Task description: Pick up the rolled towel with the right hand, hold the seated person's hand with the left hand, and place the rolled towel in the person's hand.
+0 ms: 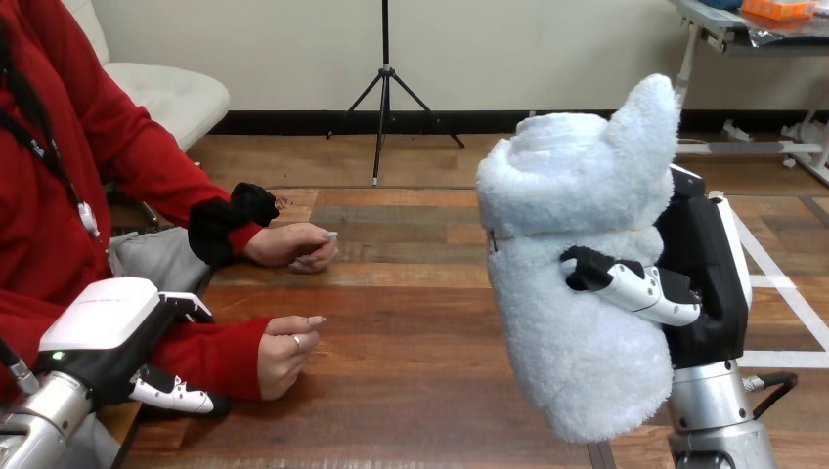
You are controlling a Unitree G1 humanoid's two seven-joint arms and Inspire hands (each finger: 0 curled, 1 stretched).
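Note:
A white rolled towel (577, 264) stands upright above the table at the view's right, with my right hand (699, 283) shut round it; one finger (635, 285) wraps across its front. My left hand (122, 337) is at the lower left edge, its fingers (174, 393) curled over the person's red-sleeved forearm (210, 357). Whether they hold the forearm I cannot tell. The person's near hand (285, 350) rests loosely closed on the table, just right of my left hand. Their far hand (293, 246) lies on the table further back.
The wooden table (411, 322) runs between the person's hands and the raised towel. The person sits at the left side.

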